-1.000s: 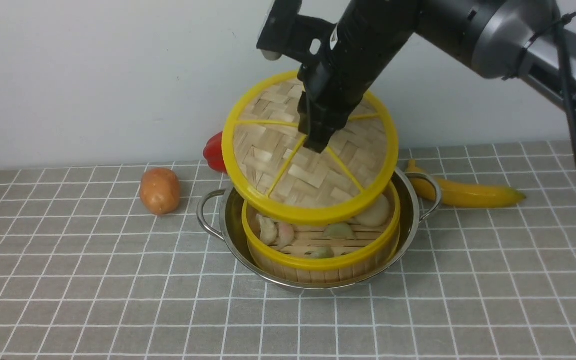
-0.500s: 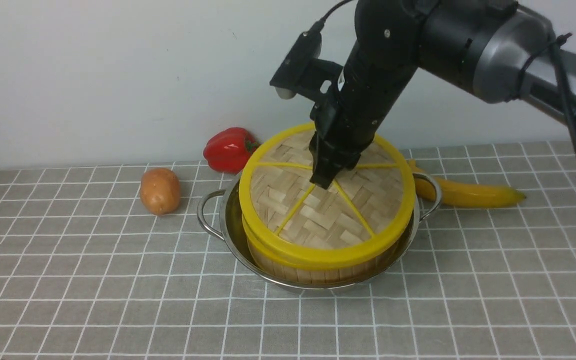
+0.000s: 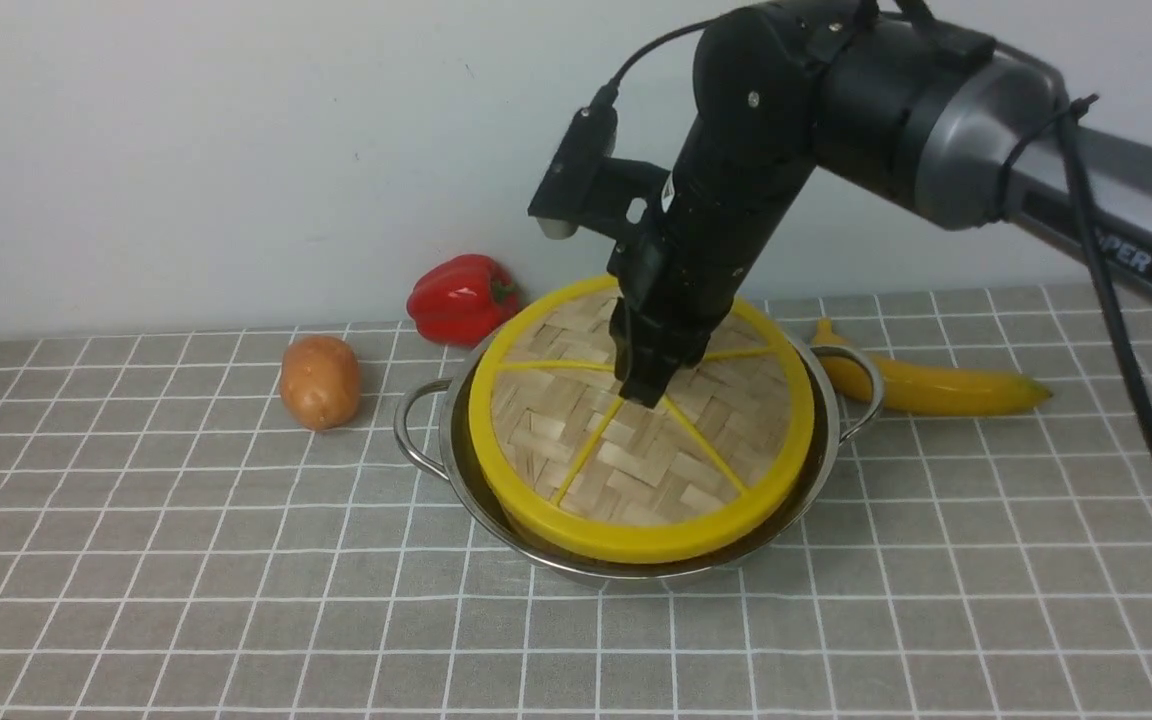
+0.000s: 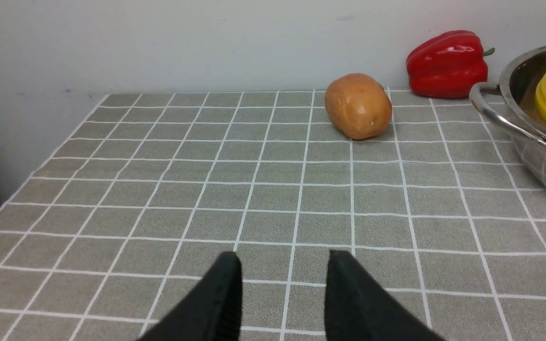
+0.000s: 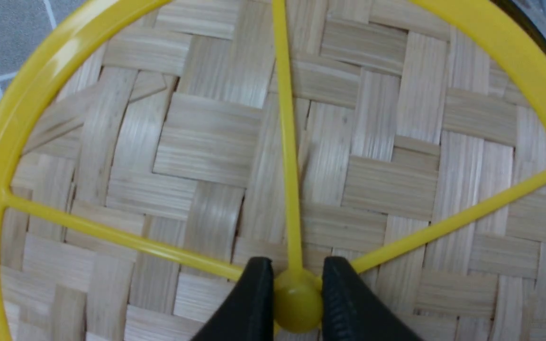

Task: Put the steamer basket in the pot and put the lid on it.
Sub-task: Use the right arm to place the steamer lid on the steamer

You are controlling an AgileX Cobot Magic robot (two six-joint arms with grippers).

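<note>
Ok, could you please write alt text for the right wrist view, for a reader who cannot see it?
The right gripper is shut on the yellow knob at the centre of a woven bamboo lid, seen close up. Yellow spokes run from the knob to its yellow rim; some grey tiled cloth shows beyond.

— What lies around the pot (image 3: pixel 536 560)?
— On top, the lid (image 3: pixel 556 440), my right claw (image 3: pixel 644 390) at its middle — potato (image 3: pixel 319 382) left of the pot, pepper (image 3: pixel 461 298) behind-left, banana (image 3: pixel 936 388) right.
</note>
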